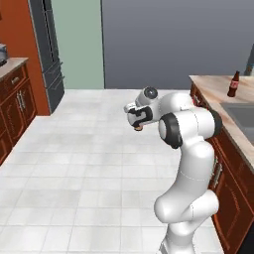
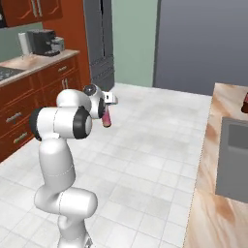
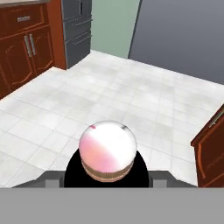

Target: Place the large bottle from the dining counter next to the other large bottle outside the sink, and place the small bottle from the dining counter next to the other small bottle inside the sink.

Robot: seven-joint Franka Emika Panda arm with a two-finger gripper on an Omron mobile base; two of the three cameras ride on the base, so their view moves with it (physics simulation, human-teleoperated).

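My gripper (image 1: 137, 118) is shut on the large bottle (image 2: 106, 119), held out over the tiled floor in front of the arm. The hand view looks at the bottle end-on: a white and pink dome (image 3: 107, 149) ringed by black. Its pink body also pokes out below the hand (image 1: 139, 127). The other large bottle (image 1: 233, 84), dark brown with a red label, stands upright on the counter just beyond the sink (image 1: 243, 116), at the far right. In the right base view the sink (image 2: 232, 160) lies at the right edge. The small bottles and the dining counter are out of view.
The marbled sink counter (image 2: 208, 184) over brown cabinets runs along the right. Brown cabinets (image 1: 12, 106) line the left wall, with a coffee machine (image 2: 43, 42) on their top. A dark fridge (image 1: 49, 54) stands at the back. White tiled floor (image 1: 84, 163) lies open between them.
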